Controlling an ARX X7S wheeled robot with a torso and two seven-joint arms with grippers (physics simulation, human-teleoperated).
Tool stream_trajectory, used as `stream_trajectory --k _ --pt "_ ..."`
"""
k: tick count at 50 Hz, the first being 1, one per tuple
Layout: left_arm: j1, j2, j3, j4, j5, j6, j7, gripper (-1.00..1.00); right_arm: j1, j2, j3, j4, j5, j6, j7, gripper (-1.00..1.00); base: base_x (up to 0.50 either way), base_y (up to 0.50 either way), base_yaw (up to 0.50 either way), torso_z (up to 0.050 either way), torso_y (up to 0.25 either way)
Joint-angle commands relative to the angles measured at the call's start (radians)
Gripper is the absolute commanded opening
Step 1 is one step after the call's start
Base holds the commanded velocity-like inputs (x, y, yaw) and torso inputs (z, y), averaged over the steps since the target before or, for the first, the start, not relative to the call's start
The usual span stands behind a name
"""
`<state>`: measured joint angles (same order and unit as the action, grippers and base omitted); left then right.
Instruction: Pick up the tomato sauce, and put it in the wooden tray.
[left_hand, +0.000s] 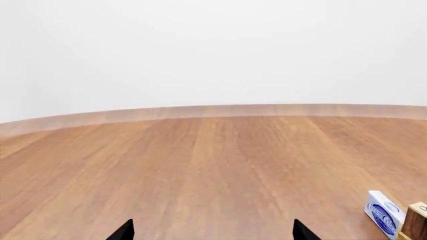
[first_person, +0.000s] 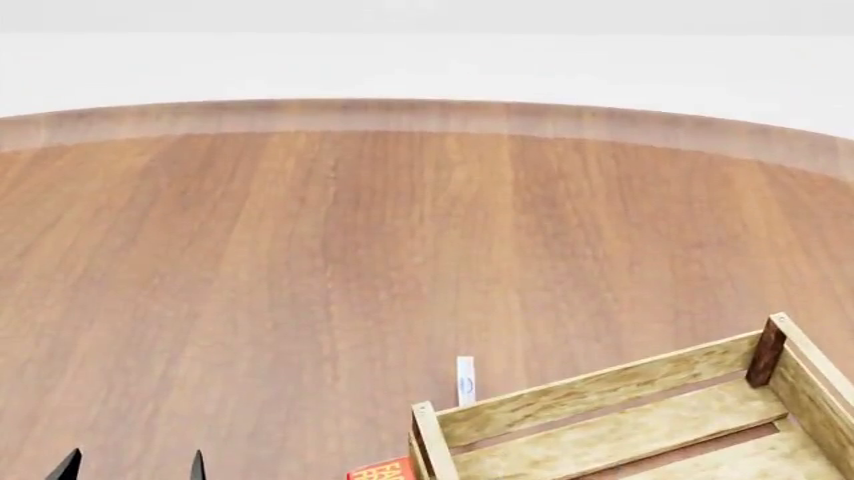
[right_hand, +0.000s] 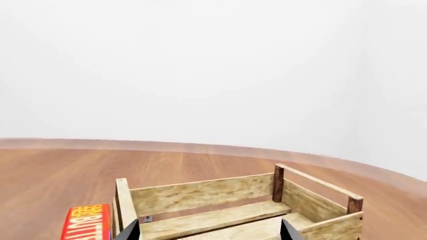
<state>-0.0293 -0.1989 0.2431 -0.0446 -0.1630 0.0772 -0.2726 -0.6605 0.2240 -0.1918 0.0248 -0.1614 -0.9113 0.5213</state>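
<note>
The small tin of tomato sauce with the red-and-green label shows in no view, so the step in hand is, I judge, still finding it; the next move calls for turning the head or base until it appears. The large pale slatted wooden tray fills the lower right of the head view, its long axis running from lower left up to the right, open side up. A red-and-yellow box lies just beside its left end, a small blue-and-white box nearby. The left gripper stands wide and empty; the right gripper likewise wide, hovering near the tray
</note>
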Motion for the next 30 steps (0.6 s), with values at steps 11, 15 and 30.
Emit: stream_trajectory --k 11,15,30 --pt "-0.009 -0.003 0.012 -0.013 0.001 0.008 -0.013 1.0 0.044 -0.012 -0.037 0.158 0.018 -0.067 0.046 1.0 0.0 0.0 0.0 0.0 0.0" --pt "-0.008 -0.004 0.014 -0.007 -0.001 0.003 -0.017 1.0 0.073 -0.014 -0.056 0.189 0.031 -0.038 0.036 1.0 0.0 0.0 0.0 0.0 0.0" --pt "-0.002 -0.012 0.02 0.007 -0.005 -0.003 -0.026 1.0 0.127 -0.023 -0.094 0.282 0.034 -0.004 0.028 1.0 0.0 0.0 0.0 0.0 0.0"
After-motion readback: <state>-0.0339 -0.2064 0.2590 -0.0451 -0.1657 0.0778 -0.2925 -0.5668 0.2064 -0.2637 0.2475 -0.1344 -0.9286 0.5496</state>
